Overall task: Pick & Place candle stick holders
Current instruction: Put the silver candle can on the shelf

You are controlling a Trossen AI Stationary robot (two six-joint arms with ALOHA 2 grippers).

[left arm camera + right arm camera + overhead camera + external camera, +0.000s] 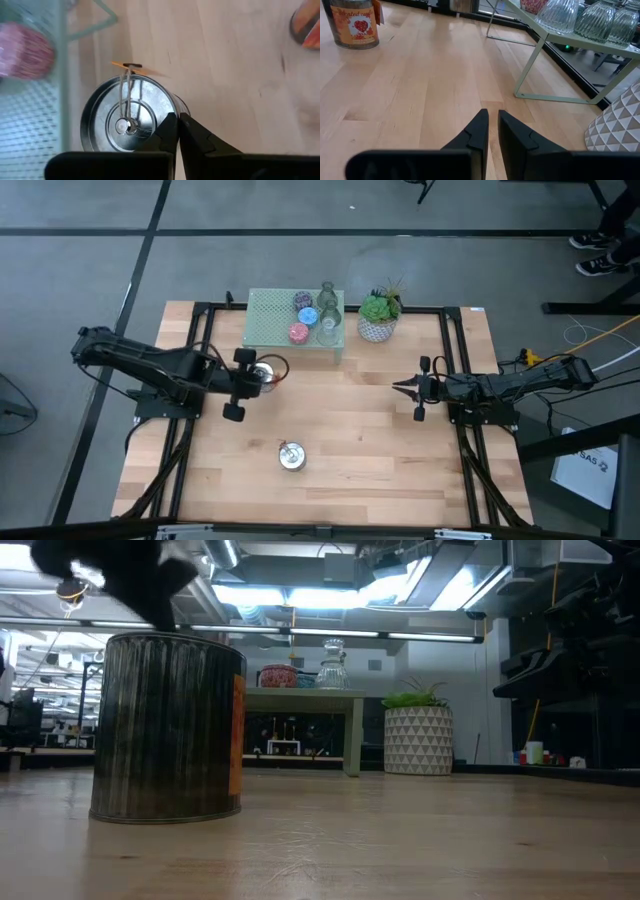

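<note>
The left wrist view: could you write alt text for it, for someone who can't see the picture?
The left hand is pinched shut on the rim of a shiny silver tin, seen from above over a pale wooden table. Beside the tin stands a mint-green mesh stand with a pink holder on it.

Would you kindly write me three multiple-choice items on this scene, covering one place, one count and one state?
1. The potted plant stands: A on the mint mesh stand; B on the table beside it; C in a gripper.
2. Silver tin holders in the high view: A one; B two; C four.
3. The left gripper is: A open; B shut on a silver tin's rim; C shut on a pink holder.
Key: B, the pot sits beside the stand; B, one at the left gripper, one nearer the front; B, its fingers pinch the tin's wall.
</note>
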